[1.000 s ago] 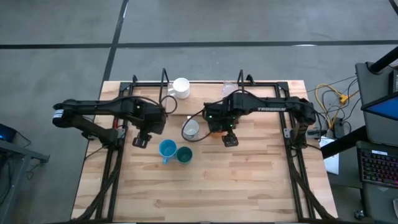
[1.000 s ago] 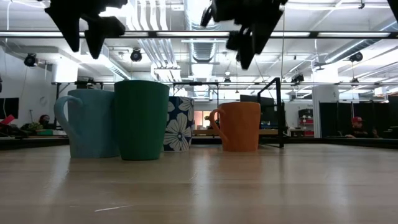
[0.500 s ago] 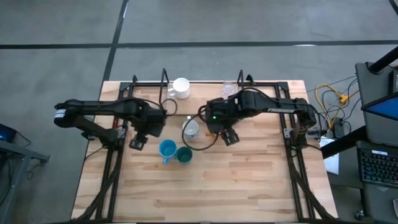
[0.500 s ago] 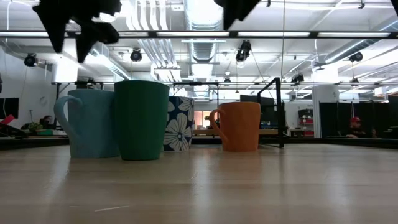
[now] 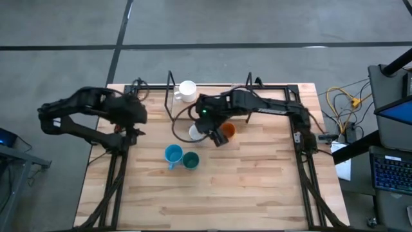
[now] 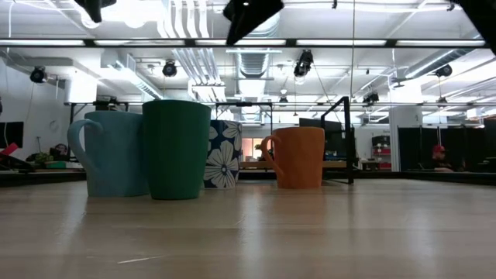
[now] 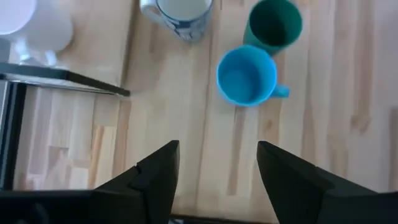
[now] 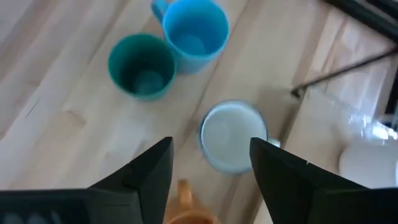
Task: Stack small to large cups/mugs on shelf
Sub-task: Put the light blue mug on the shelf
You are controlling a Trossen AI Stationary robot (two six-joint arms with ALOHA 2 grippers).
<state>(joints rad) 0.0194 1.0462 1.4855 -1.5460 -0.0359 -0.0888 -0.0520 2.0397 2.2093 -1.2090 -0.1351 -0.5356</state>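
Looking down on the table [image 5: 257, 193], I see my right gripper [image 5: 219, 135] hanging above the floral mug [image 5: 195, 133], the whitish one with blue flower print, which stands near the middle of the tabletop just in front of the shelf [image 5: 212, 90]. Its fingers [image 8: 146, 177] are spread with nothing between them; through the wrist camera the mug's pale interior [image 8: 233, 137] shows in the gap below. The orange mug [image 5: 228, 130] sits just beside that gripper, toward the right edge. The light blue mug [image 5: 172, 154] and the dark teal-green cup [image 5: 190, 160] stand touching, side by side, closer to the front edge. A white cup [image 5: 187, 91] rests on the shelf along the back edge, and a small clear glass [image 5: 235, 92] appears on the shelf farther right, though it is faint. My left gripper [image 7: 214, 180] is pulled back over the left edge of the table, raised, fingers [image 7: 158, 177] apart and empty, looking down at the blue mug [image 7: 247, 77] and teal cup [image 7: 273, 23].
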